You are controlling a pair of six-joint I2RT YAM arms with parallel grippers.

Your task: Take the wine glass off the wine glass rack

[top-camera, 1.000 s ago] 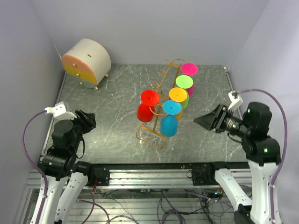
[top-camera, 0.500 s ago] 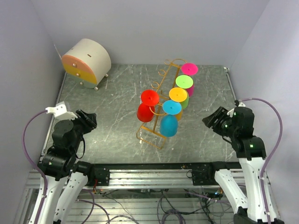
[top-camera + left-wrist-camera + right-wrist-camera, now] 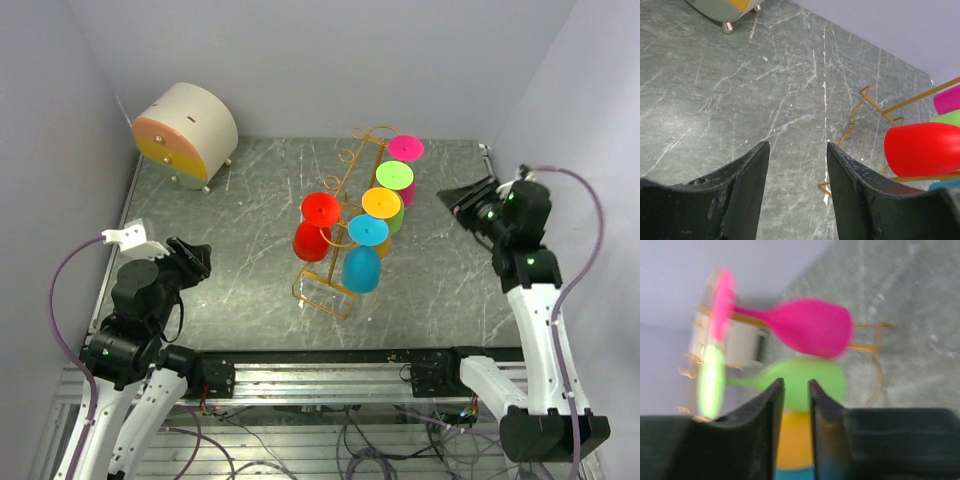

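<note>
The golden wire wine glass rack (image 3: 343, 185) stands mid-table with several wine glasses hanging bowl down: pink (image 3: 405, 148), green (image 3: 395, 176), yellow (image 3: 381, 203), cyan (image 3: 366, 232) and red (image 3: 320, 211). My right gripper (image 3: 458, 199) is raised to the right of the rack and points at the pink (image 3: 815, 327) and green (image 3: 805, 375) glasses. Its jaws stand a narrow gap apart with nothing between them (image 3: 796, 382). My left gripper (image 3: 196, 262) is open and empty (image 3: 796, 146), raised at the near left, with the red glass (image 3: 922, 148) off to its right.
A white half-round drawer box (image 3: 186, 132) with orange and yellow fronts stands at the far left corner. Purple walls close in the table on the left, back and right. A metal rail (image 3: 320, 372) runs along the near edge.
My right arm has swung away from the near right toward the far right; its gripper now points at the pink and green glasses. The left arm has barely moved.
</note>
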